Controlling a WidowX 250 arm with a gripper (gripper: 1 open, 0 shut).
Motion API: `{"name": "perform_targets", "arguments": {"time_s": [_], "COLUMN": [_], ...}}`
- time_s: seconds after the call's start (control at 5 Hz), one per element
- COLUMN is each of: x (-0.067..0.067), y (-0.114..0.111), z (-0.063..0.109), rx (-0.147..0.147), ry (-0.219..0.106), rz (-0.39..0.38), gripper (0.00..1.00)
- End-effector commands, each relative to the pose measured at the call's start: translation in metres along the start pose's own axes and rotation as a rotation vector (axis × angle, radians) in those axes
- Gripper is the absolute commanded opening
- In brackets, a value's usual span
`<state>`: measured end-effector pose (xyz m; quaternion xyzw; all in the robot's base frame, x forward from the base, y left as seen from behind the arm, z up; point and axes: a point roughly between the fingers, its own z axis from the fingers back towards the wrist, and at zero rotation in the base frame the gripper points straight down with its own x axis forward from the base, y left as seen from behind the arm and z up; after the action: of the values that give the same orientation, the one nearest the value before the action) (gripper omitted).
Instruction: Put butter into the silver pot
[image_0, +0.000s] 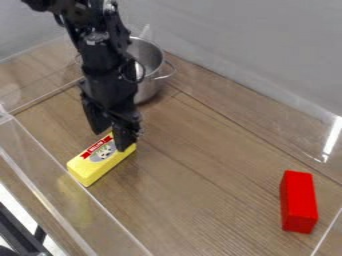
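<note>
Butter (96, 161) lies flat on the wooden worktop (214, 150), its white and red label facing up, directly under the black pincer (114, 140). The pincer hangs from a dark arm that comes down from the upper left, and its fingers (128, 135) point down at the far end of the block, the end nearest the silver pot (144, 68). The tips reach the level of the block's top edge there and appear to straddle that end, one on each side, but from this angle it is not clear whether they press the block or only stand beside it, so I cannot tell if the pincer is clamped or slack.

The block is an elongated bar. Its long axis runs diagonally across the worktop, from the lower-left end, which points away from the silver pot toward the near edge, up to the upper-right end under the pincer. The yellow side wall faces the camera.

The silver pot stands behind the arm, farther back than the butter and partly hidden by the arm's body; its shiny wall and part of its rim show to the right of the arm. A red block (298, 199) lies well apart from the butter, far off to the right of the silver pot and nearer the front edge, also lying flat.
</note>
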<state>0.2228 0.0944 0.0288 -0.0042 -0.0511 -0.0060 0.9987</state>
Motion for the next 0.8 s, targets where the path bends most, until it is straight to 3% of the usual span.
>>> {"name": "perform_targets", "arguments": {"time_s": [0.0,0.4,0.6], "x": [0.016,0.038,0.04], "y": [0.022,0.039,0.038], "z": [-0.004,-0.028,-0.03], "rx": [0.021,0.031,0.034], "ry": [-0.028,-0.02,-0.016], "rz": [0.052,0.114,0.093], "gripper": [0.0,0.0,0.0]}}
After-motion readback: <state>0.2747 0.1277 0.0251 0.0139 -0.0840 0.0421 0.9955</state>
